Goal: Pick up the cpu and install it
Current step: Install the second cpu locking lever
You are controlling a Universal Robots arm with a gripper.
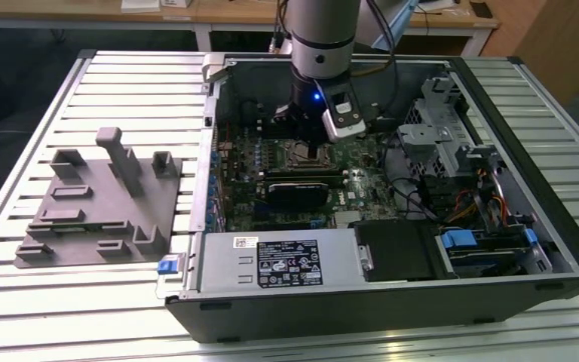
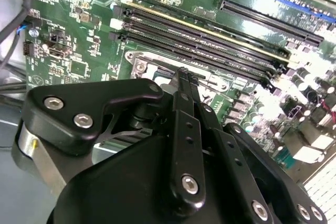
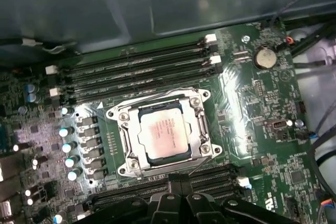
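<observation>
The cpu (image 3: 164, 132), a flat square chip with a silvery top, lies inside the metal socket frame (image 3: 123, 129) on the green motherboard (image 3: 252, 114). My gripper (image 3: 178, 178) hangs just above the board at the socket's edge, beside the cpu and not touching it. In the second wrist view the gripper (image 2: 184, 73) has its two black fingers pressed together with nothing between them. In the exterior view the gripper (image 1: 315, 147) reaches down into the open computer case (image 1: 390, 302), right over the socket area.
A grey blocky fixture plate (image 1: 99, 204) lies on the slatted table at the exterior view's left. Memory slots (image 3: 136, 69) flank the socket. The power supply (image 1: 289, 260), drive cage (image 1: 451, 143) and loose cables (image 1: 461, 204) crowd the case.
</observation>
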